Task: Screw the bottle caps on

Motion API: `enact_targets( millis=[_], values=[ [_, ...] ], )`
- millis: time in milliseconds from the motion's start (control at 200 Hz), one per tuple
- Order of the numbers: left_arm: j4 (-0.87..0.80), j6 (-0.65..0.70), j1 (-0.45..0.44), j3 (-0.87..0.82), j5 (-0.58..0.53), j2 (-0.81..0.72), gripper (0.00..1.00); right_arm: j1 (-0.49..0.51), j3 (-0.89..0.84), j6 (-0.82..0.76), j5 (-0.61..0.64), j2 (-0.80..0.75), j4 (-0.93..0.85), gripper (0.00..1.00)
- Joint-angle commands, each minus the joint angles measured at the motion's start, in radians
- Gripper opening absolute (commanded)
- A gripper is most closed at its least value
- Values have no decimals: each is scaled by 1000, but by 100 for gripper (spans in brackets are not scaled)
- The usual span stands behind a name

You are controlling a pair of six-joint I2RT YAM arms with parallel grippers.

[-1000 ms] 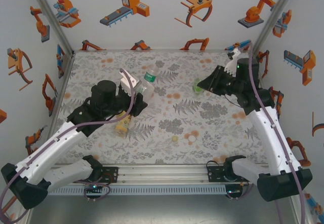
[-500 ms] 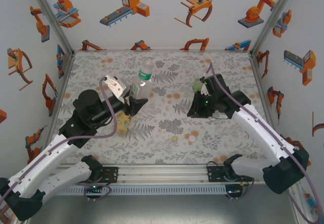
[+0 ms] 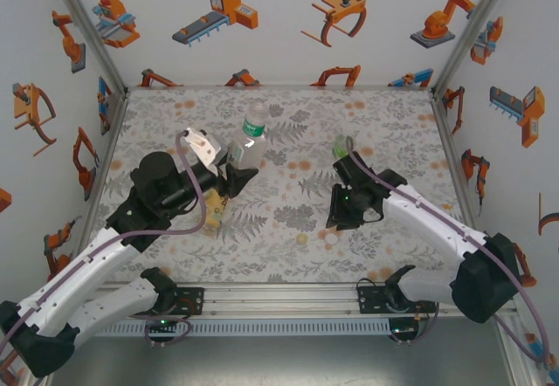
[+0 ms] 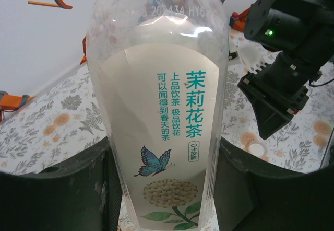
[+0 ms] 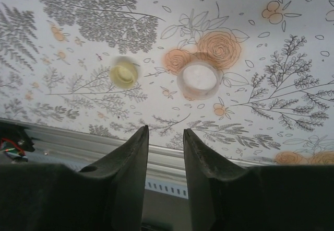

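Caps lie just ahead of the right gripper (image 5: pixel 164 147), whose jaws stand slightly parted and empty. The white cap (image 5: pixel 198 79) is ahead-right and the pale yellow cap (image 5: pixel 123 73) ahead-left. Well apart, the left gripper (image 4: pixel 166 186) pinches the clear bottle (image 3: pixel 251 138) upright.

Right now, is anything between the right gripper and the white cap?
Nothing: the right wrist view shows bare floral tabletop between the right gripper and the white cap.
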Motion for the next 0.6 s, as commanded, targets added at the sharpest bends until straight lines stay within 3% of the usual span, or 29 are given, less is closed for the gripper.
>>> enact_targets(
  millis=[0,130,325,596],
  values=[
    [27,-4,4,25,21,5,0,21,-28,24,42,14,21,39],
    [11,-14,5,25,5,2,0,45,-53,31,76,35,43,48],
    [3,-41,6,21,-28,-1,0,80,-74,39,172,51,62,48],
    [-30,-35,5,44,-16,20,0,106,-107,63,180,100,155,48]
  ],
)
